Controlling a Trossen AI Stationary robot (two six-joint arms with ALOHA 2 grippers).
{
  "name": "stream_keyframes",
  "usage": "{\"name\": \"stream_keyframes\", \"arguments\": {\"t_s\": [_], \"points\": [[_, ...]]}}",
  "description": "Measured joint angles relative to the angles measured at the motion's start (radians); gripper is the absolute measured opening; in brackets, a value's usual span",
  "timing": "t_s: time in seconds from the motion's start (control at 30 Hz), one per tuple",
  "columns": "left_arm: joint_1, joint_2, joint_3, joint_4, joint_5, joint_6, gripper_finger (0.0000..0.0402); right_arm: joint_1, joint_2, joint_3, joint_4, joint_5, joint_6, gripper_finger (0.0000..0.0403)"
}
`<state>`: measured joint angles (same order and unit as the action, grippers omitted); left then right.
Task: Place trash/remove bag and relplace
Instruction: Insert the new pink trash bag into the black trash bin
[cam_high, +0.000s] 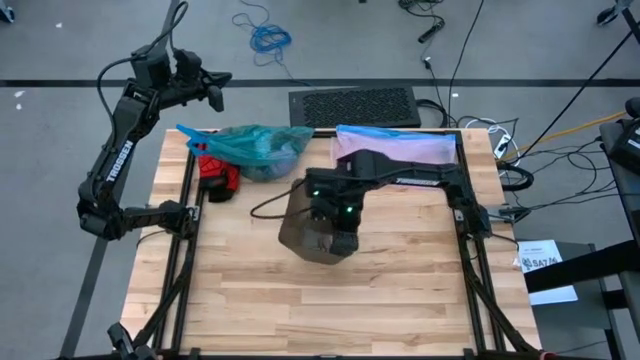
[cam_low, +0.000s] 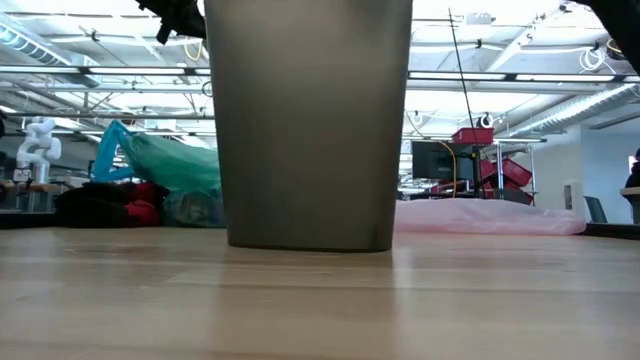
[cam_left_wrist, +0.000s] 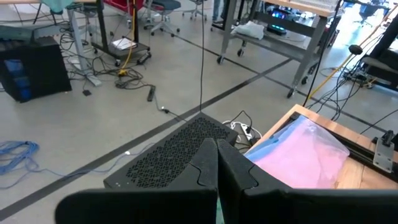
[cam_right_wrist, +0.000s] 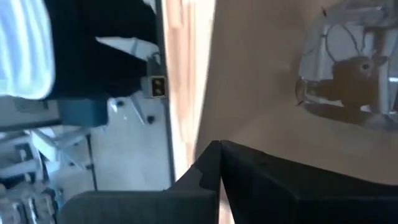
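A grey-brown translucent bin (cam_high: 305, 240) stands upright on its base mid-table and fills the middle of the low view (cam_low: 310, 120). The teal-green bag (cam_high: 255, 148), stuffed and knotted, lies at the table's far left (cam_low: 165, 165) beside a red and black thing (cam_high: 218, 175). My right gripper (cam_high: 338, 212) is over the bin's right rim, shut, with the bin's wall (cam_right_wrist: 267, 74) filling its wrist view. My left gripper (cam_high: 213, 95) is raised beyond the table's far left corner, shut on nothing (cam_left_wrist: 217, 162). My right gripper (cam_right_wrist: 219, 149) comes at the bin from above, pointing down. The bin's rim edge (cam_right_wrist: 202, 124) runs below the two shut fingers, which hold nothing. The bin's base stays flat on the table (cam_low: 310, 245).
A pale pink translucent bag with a blue edge (cam_high: 395, 145) lies flat at the table's far right (cam_low: 480, 215). A black perforated mat (cam_high: 355, 105) lies on the floor past the far edge. Bare wood (cam_high: 400, 290) stretches across the near half of the table.
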<state>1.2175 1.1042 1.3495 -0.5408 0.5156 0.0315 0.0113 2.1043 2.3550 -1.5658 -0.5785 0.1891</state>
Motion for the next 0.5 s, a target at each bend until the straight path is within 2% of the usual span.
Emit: {"name": "stream_keyframes", "arguments": {"t_s": [0.13,0.3,0.37,0.5], "points": [[0.0,0.0,0.0,0.0,0.0,0.0,0.0,-0.023,-0.075,0.0,0.045,0.009,0.106,0.0],[0.0,0.0,0.0,0.001,0.0,0.0,0.0,-0.115,-0.187,0.0,0.175,0.089,0.239,0.0],[0.0,0.0,0.0,0.002,0.002,0.0,0.0,-0.175,-0.231,0.002,0.207,0.174,0.243,0.0],[0.0,0.0,0.0,0.002,0.005,0.0,0.0,-0.35,-0.264,0.004,0.119,0.457,0.237,0.0]]}}
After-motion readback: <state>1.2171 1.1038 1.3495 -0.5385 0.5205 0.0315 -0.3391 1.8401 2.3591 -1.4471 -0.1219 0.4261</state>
